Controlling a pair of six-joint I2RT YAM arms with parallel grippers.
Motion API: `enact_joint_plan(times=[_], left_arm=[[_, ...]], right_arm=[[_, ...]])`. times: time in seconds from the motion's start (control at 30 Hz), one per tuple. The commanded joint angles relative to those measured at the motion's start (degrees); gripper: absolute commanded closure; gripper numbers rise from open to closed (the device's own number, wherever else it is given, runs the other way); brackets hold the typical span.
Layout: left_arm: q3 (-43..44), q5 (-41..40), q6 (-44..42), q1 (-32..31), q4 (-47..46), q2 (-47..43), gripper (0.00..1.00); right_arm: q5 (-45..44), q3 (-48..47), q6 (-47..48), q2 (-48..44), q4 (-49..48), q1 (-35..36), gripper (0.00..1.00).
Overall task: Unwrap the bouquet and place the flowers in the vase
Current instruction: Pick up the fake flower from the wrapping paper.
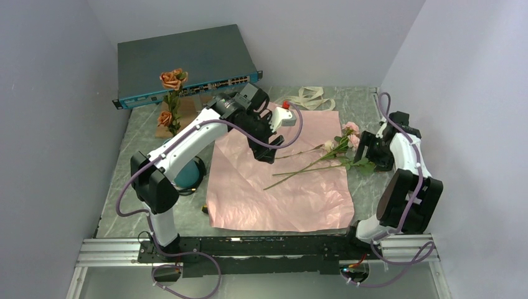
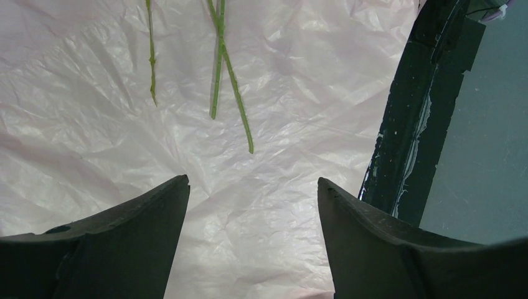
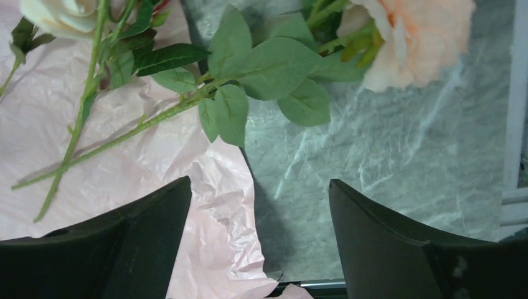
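Observation:
The bouquet is undone: its pink crinkly paper (image 1: 280, 187) lies spread flat on the table. Loose flowers (image 1: 339, 146) lie across the paper's right side, with pink and peach heads toward the right edge and stems (image 2: 219, 68) pointing left. My left gripper (image 1: 268, 152) (image 2: 252, 180) hovers open over the paper just short of the stem ends, holding nothing. My right gripper (image 1: 364, 152) (image 3: 260, 182) is open over the paper's edge, near the leaves (image 3: 261, 68) and a peach rose (image 3: 417, 37). The teal vase (image 1: 187, 175) is half hidden behind my left arm. Two rust-orange roses (image 1: 173, 79) stand upright above it.
A grey network switch (image 1: 187, 65) lies at the back left. The cream ribbon (image 1: 314, 98) lies loose at the back, beyond the paper. A dark metal rail (image 2: 417, 106) runs along the table's near edge. The marble tabletop (image 3: 386, 162) shows to the right of the paper.

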State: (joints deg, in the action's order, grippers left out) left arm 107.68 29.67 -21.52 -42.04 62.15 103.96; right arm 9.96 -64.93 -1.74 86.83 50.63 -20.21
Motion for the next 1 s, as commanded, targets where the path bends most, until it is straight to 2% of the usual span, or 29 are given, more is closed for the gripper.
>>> enact_joint_plan(times=[0.0, 0.1, 0.27, 0.6, 0.73, 0.97], left_arm=[[0.75, 1.33, -0.1, -0.15, -0.21, -2.89, 0.19], [0.57, 1.28, -0.34, -0.13, -0.02, -3.13, 0.18], [0.14, 0.92, -0.5, -0.12, 0.22, -3.8, 0.16], [-1.87, -0.37, -0.54, -0.08, 0.56, -5.29, 0.15], [-2.98, -1.17, -0.42, -0.11, 0.37, -6.01, 0.14], [-4.2, -1.82, -0.43, -0.14, 0.08, -6.73, 0.14]], right_arm=[[-9.21, 0.95, -11.43, -2.33, -7.66, -0.08, 0.13], [-14.37, -0.75, -15.89, 0.39, -9.2, -0.37, 0.13], [-16.47, -1.22, -18.89, 4.24, -13.04, -0.5, 0.13], [-13.48, -5.62, -21.15, 15.41, -12.33, -0.51, 0.16], [-11.11, -6.02, -21.91, 17.06, -11.87, -0.51, 0.26], [-7.03, -6.38, -22.6, 17.13, -10.83, -0.64, 0.55]])
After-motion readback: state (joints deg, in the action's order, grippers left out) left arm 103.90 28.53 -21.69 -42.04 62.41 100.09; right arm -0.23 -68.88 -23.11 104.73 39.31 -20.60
